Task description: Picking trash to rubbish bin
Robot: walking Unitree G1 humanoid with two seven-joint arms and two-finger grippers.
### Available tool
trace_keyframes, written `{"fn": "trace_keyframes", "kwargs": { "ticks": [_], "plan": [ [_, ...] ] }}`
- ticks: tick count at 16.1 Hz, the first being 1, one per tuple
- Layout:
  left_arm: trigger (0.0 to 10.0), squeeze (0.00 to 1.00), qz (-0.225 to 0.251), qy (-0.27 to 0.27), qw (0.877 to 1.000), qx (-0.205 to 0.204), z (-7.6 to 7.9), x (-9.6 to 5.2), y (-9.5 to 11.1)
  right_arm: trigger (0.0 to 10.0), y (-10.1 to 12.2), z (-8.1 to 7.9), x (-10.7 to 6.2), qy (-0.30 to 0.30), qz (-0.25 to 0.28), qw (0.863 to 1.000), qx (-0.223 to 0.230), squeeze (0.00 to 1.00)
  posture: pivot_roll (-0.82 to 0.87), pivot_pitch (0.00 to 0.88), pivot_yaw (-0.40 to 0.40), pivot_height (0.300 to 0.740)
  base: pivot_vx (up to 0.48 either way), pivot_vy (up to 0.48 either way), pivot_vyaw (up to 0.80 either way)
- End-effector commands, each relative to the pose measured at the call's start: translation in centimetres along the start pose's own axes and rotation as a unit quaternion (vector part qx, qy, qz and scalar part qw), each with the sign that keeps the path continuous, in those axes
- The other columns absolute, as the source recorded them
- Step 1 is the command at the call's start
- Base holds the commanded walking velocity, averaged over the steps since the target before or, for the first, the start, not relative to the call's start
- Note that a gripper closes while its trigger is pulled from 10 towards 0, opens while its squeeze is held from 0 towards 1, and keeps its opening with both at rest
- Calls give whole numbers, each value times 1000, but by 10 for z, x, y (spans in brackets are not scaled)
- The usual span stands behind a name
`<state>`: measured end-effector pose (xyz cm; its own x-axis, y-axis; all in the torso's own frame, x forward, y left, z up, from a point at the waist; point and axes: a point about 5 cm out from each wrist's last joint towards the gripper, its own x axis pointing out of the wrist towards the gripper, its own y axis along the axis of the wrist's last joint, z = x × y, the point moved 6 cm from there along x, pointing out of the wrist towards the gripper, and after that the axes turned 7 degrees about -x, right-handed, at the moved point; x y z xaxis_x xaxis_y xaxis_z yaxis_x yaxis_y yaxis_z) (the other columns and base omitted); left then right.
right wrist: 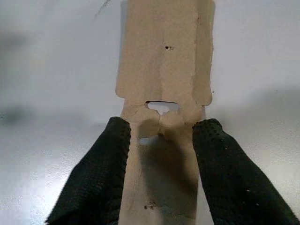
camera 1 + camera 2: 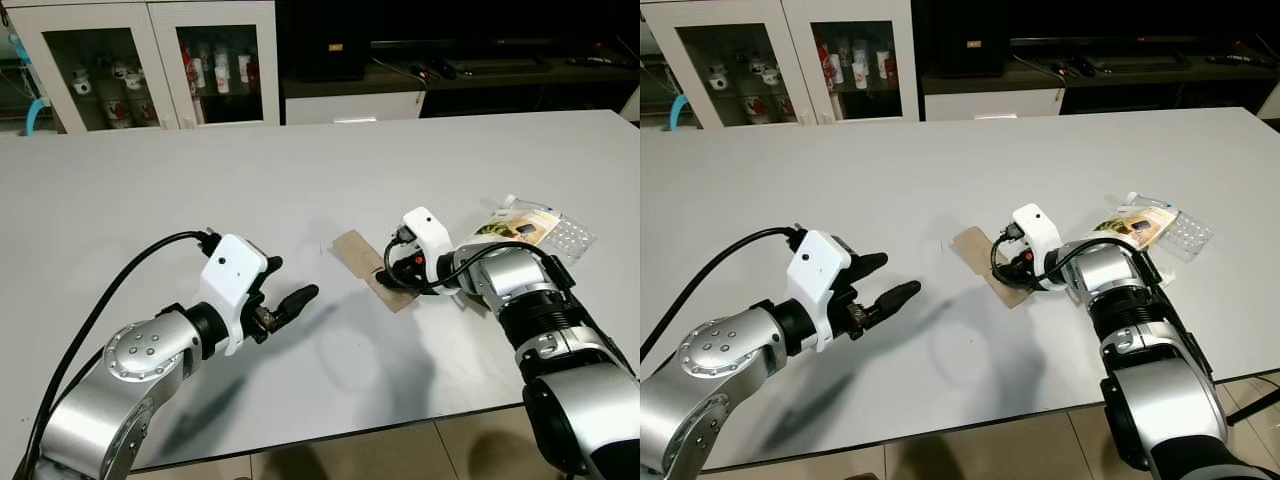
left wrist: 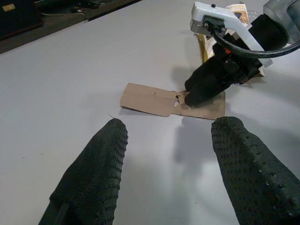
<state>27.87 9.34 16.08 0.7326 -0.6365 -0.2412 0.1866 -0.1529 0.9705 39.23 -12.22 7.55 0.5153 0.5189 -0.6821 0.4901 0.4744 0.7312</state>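
White table (image 2: 200, 180): brown cardboard strip (image 2: 352, 252), clear plastic wrapper (image 2: 530, 228).

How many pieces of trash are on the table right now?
2. The cardboard strip lies mid-table with the right gripper straddling it. The plastic packet lies near the right edge, beside the right arm. More could be hidden behind that arm.

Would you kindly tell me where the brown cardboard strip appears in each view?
Left eye view: brown cardboard strip, table centre-right.
Right eye view: centre.
Left wrist view: beyond the fingertips.
Right wrist view: between the fingers.
Shared landmark: right gripper at its near end.
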Motion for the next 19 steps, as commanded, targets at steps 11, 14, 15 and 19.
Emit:
{"fn": "trace_keyframes", "kwargs": {
  "ticks": [11, 14, 15, 19],
  "plan": [
    [10000, 0, 1, -9, 1000, 9, 3, -1, 1, 10000, 3, -5, 8, -18, -19, 999, -38, 192, 48, 0, -35, 740, 0, 0, 0],
    [10000, 0, 0, -10, 1000, 11, 3, -1, 1, 10000, 13, -3, 8, -29, 2, 999, -43, 1000, 49, 0, -34, 740, 0, 0, 0],
    [10000, 0, 0, -10, 1000, 12, 3, -1, 2, 10000, 17, -3, 6, -28, 10, 999, -41, 1000, 48, 0, -32, 740, 0, 0, 0],
    [10000, 0, 1, -9, 1000, 13, 1, 0, 3, 10000, 35, 0, -2, -31, 30, 998, -52, 1000, 47, 0, -27, 740, 0, 0, 0]
  ]
}}
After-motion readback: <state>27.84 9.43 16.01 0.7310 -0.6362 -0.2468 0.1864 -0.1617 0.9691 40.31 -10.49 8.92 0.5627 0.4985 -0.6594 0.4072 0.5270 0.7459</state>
